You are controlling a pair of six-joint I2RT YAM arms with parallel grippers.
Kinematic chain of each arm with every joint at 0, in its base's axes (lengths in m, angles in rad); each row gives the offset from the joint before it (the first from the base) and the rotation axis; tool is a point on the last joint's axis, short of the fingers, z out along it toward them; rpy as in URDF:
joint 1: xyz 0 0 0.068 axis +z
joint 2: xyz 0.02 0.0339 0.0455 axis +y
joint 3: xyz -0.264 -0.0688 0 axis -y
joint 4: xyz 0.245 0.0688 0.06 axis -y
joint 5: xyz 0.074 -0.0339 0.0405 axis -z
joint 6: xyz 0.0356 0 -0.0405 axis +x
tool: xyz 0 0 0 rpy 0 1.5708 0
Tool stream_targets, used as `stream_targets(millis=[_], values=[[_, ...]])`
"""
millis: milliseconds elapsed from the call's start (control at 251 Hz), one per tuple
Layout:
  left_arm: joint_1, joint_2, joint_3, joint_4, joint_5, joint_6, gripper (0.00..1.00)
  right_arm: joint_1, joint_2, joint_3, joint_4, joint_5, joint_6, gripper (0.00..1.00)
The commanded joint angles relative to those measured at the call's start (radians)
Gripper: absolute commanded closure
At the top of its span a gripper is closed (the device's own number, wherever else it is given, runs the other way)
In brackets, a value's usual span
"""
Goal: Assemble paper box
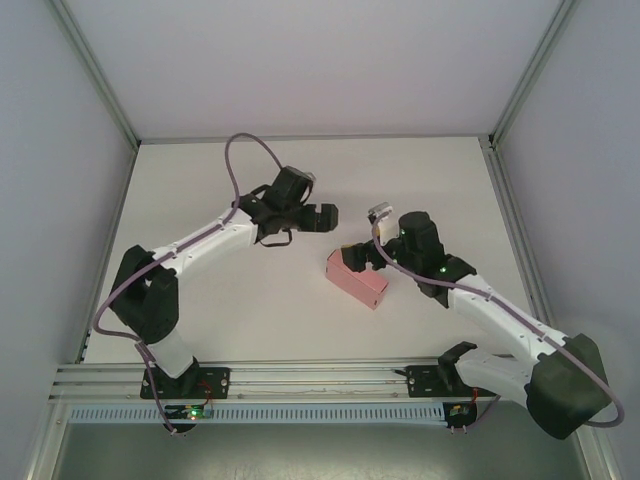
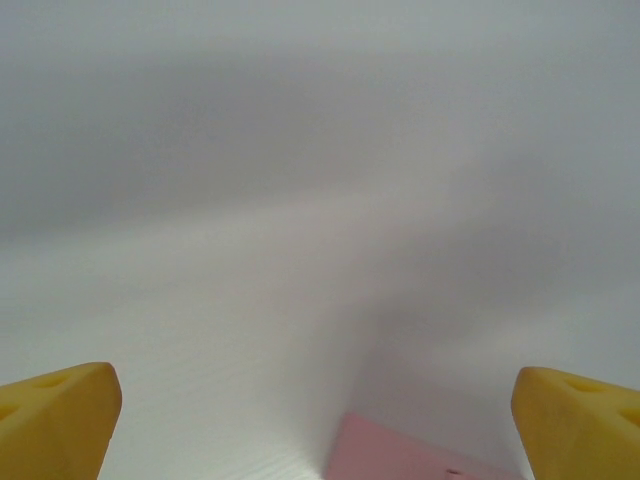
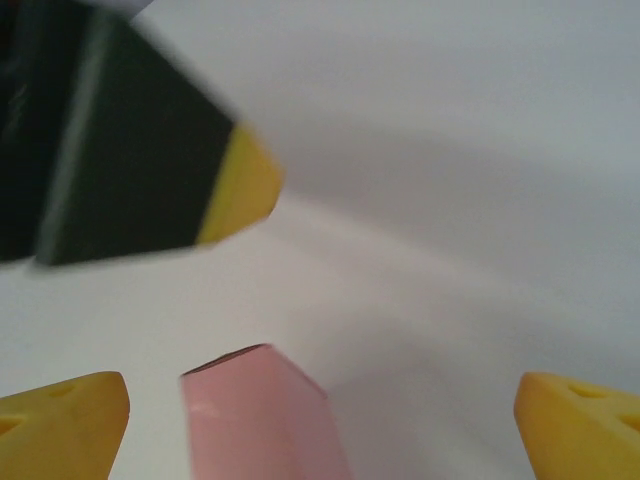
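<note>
Yellow fingertips (image 3: 65, 415) of your right gripper (image 3: 320, 415) stand apart above the paper box (image 3: 265, 420) lying on the table (image 1: 250, 305), the left gripper (image 2: 315, 420) is also apart, and as the box looks light and crushable, you should grip it gently across its narrow sides.

The paper box (image 1: 357, 277) lies on the desk (image 1: 250, 320), slightly right of centre, with the right claw (image 1: 361, 256) at its far end, that end below the spread fingers (image 3: 60, 420), and the left claw (image 1: 325, 216) behind and left of the box, apart from it.
</note>
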Motion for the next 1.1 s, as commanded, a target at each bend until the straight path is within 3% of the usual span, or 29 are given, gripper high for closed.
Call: stream_targets(millis=[0,140,279,527,595,746,950,1093], values=[[0.089,-0.051,-0.012,-0.201,-0.186,-0.042,0.00,0.029,0.067,0.087,-0.295,-0.099,-0.183,0.02],[0.187,-0.106,-0.082,-0.230,-0.192,-0.107,0.00,0.048,0.155,0.145,-0.354,0.019,-0.215,0.02],[0.202,-0.162,-0.139,-0.244,-0.259,-0.083,0.00,0.055,0.217,0.194,-0.389,0.148,-0.230,0.02],[0.221,-0.198,-0.183,-0.264,-0.319,-0.085,0.00,0.138,0.347,0.238,-0.453,0.145,-0.301,0.06],[0.221,-0.204,-0.197,-0.253,-0.314,-0.081,0.00,0.150,0.377,0.268,-0.469,0.196,-0.319,0.15],[0.223,-0.199,-0.191,-0.256,-0.321,-0.073,0.00,0.154,0.402,0.351,-0.505,0.282,-0.408,0.61],[0.223,-0.215,-0.181,-0.266,-0.373,-0.073,0.00,0.157,0.415,0.445,-0.508,0.318,-0.801,0.68],[0.224,-0.242,-0.186,-0.296,-0.432,-0.096,0.00,0.201,0.505,0.472,-0.344,0.481,-1.034,0.72]])
